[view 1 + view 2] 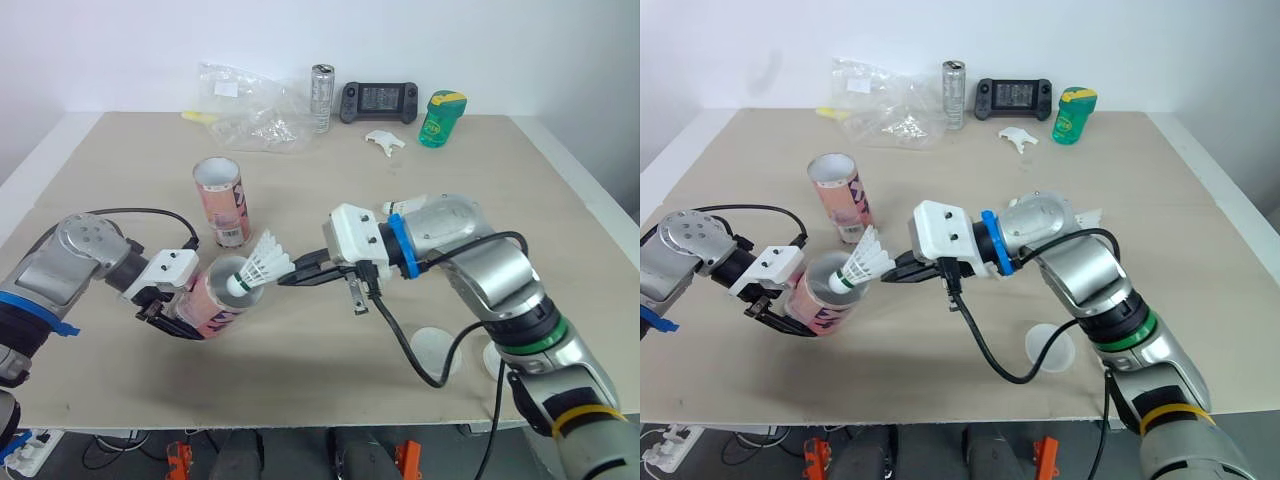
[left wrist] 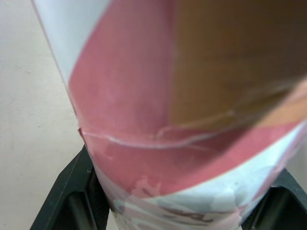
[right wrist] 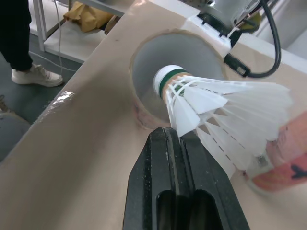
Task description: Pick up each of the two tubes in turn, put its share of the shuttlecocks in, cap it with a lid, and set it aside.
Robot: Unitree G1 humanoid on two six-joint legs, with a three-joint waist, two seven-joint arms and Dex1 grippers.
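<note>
You are at the loading step. Your left gripper [image 1: 163, 308] has both fingers clamped around the tilted tube [image 1: 214, 297], whose mouth faces your right arm. Your right gripper [image 1: 300, 273] is pinched tight on the feather skirt of a shuttlecock [image 1: 262, 266], cork just at that mouth. Next, line the cork with the bore, push in, then release. The upright tube [image 1: 222, 201] waits behind.

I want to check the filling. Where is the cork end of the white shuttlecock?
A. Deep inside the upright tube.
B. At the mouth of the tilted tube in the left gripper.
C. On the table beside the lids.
B: the right gripper holds the shuttlecock by its feathers, cork end at the mouth of the tube that the left gripper holds tilted.
</note>
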